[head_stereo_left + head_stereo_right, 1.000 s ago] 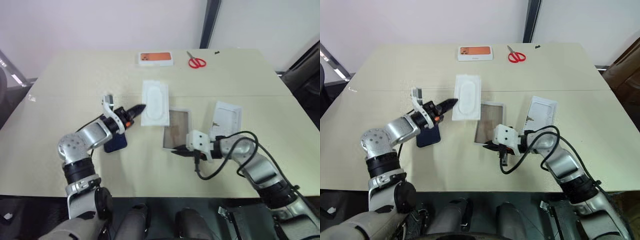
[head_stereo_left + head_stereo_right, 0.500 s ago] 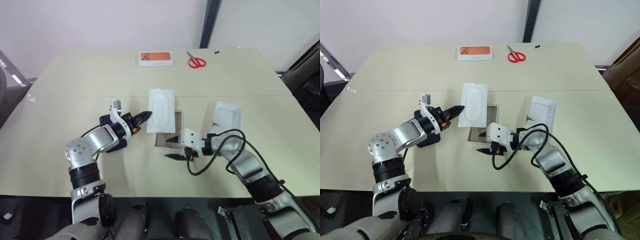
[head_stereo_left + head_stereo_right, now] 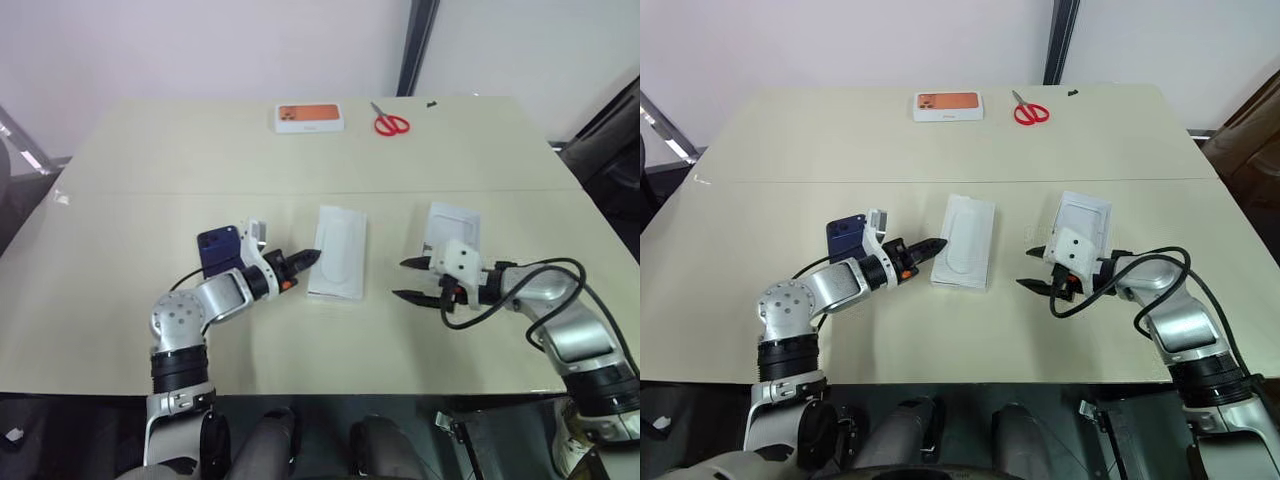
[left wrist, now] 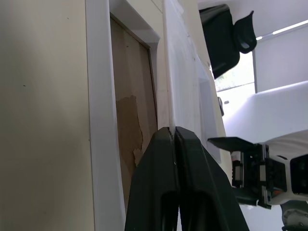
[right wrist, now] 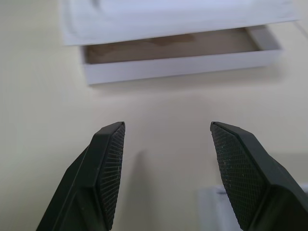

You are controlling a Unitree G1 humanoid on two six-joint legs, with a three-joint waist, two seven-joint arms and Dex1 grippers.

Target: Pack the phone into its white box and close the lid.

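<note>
A: Left fingers (image 4: 172, 137)?
B: Pressed together on the edge of the white insert (image 3: 338, 252). The wrist view shows the thin edge pinched right at the tips. The insert lies over the box (image 4: 98, 110), mostly covering it; the brown floor shows underneath.

A: Right?
B: Right fingers (image 3: 411, 280) are spread wide, holding nothing and touching nothing. They hover just above the worktop (image 3: 300, 330), pointing at the box (image 5: 183, 65) from the side, clearly apart from it.

A: Phone?
B: The phone (image 3: 219, 250) lies flat on the worktop just behind the left wrist, outside the box. It's navy, with the camera cluster at its far corner.

A: Lid?
B: The lid (image 3: 455, 229) sits inner face up on the worktop, just behind the right gripper, near the box but not touching it.

A: Anything else?
B: An orange-print box (image 3: 309, 118) and red scissors (image 3: 385, 121) sit at the far edge, well apart from everything.
</note>
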